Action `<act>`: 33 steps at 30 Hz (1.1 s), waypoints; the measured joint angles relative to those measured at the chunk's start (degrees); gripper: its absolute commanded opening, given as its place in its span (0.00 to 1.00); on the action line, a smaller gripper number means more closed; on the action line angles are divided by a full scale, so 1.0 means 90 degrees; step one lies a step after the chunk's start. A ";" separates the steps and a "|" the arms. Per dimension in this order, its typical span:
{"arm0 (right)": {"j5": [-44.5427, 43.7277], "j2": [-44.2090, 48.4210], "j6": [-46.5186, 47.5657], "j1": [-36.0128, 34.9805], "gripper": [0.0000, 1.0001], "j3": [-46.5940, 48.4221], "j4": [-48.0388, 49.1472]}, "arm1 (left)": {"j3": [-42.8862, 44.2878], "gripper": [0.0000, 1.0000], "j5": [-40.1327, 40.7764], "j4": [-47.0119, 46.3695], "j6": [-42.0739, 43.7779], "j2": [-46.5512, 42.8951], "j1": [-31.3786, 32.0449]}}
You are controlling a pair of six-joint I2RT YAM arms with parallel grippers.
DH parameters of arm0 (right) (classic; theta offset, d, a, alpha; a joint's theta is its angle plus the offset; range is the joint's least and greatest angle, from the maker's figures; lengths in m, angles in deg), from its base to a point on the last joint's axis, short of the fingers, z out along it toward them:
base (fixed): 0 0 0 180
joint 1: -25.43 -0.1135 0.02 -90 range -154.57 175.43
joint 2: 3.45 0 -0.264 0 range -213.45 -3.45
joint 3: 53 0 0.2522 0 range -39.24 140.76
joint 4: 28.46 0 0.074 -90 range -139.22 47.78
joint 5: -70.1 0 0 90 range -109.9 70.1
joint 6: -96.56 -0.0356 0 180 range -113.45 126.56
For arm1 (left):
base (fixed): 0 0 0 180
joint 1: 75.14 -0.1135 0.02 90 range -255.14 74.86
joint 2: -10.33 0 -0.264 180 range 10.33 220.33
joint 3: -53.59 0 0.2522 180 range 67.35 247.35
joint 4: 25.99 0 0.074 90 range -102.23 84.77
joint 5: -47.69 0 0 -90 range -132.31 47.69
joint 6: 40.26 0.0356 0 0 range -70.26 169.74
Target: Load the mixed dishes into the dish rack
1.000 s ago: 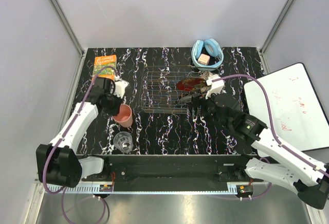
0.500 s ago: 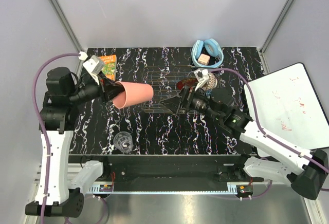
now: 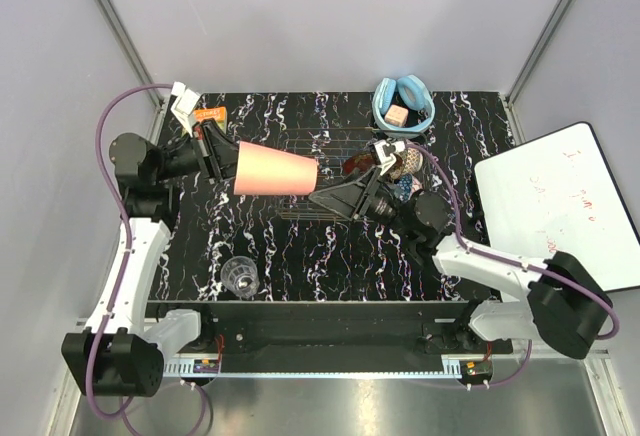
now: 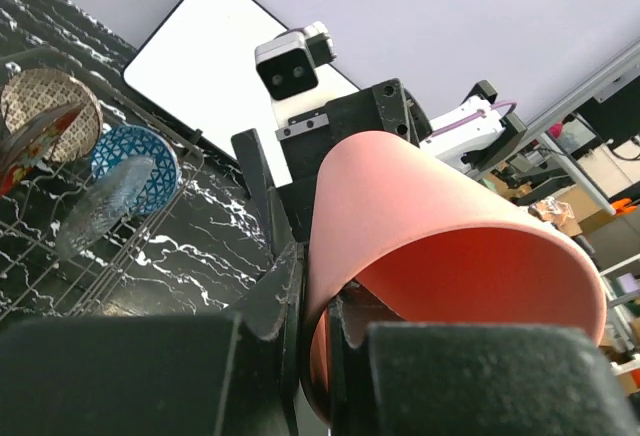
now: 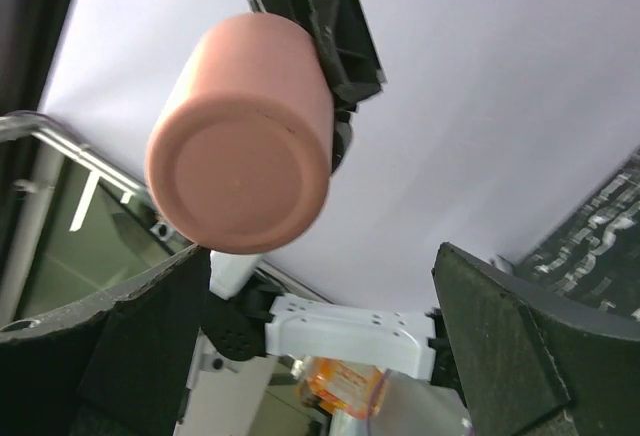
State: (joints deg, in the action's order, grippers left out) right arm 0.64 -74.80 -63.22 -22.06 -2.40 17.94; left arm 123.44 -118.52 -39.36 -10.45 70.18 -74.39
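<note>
**Pink cup held aloft between two robot arms, over a dish rack**

Seen from above, a black marbled table (image 3: 300, 246) sits inside a white-walled booth. At about 10 o'clock the left gripper (image 3: 228, 163) is raised above the table, its fingers (image 4: 285, 301) pinched tight on the rim wall of the salmon-pink plastic cup (image 3: 275, 173). One finger is inside the cup and one outside. The cup lies on its side in the air, with its base pointing toward 3 o'clock.

Behind that gripper, at 11 o'clock, an orange-green book (image 3: 209, 114) peeks out. At 7 o'clock the small clear glass tumbler (image 3: 240, 276) stands alone on the table.

The silvery wire dish rack (image 3: 325, 146) lies at the table's middle, just under and past the cup's base. The right gripper (image 3: 330, 198) hovers over the rack and faces the cup. Its fingers (image 5: 130, 356) are spread wide with nothing between them, and its own camera looks straight at the cup's round base without touching it.

At the rack's right end, toward 2 o'clock, stand four dishes:
- the red floral plate (image 3: 360, 163)
- the clear glass dish (image 4: 105, 206)
- the beige speckled bowl (image 3: 405, 161)
- the blue patterned bowl (image 3: 405, 188)

Light-blue headphones (image 3: 403, 101) rest at 1 o'clock, and a whiteboard (image 3: 560, 206) leans at 3 o'clock
</note>
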 measured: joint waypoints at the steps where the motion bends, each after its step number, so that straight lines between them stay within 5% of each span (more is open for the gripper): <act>1: 0.0000 -0.0083 -0.0119 0.0000 1.00 -0.0046 0.0289 | 0.0005 0.00 -0.0005 0.0029 0.0022 -0.0039 0.0000; 11: 0.0083 -0.0687 -0.0457 0.0005 1.00 0.0316 0.1341 | 0.0160 0.00 0.0012 0.2215 0.1882 -0.0199 0.0000; 24: 0.0328 -0.1059 -0.0381 0.0029 0.99 0.0707 0.1137 | 0.0350 0.00 0.0097 0.3383 0.3016 -0.0223 -0.0002; 33: 0.0517 -0.1406 -0.0345 0.0051 0.58 0.1093 0.0809 | 0.0350 0.00 0.0177 0.3526 0.3189 -0.0223 -0.0007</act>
State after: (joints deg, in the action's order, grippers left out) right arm 5.29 -87.45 -66.33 -21.60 7.43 25.22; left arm 126.59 -116.92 -7.63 18.25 68.17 -74.46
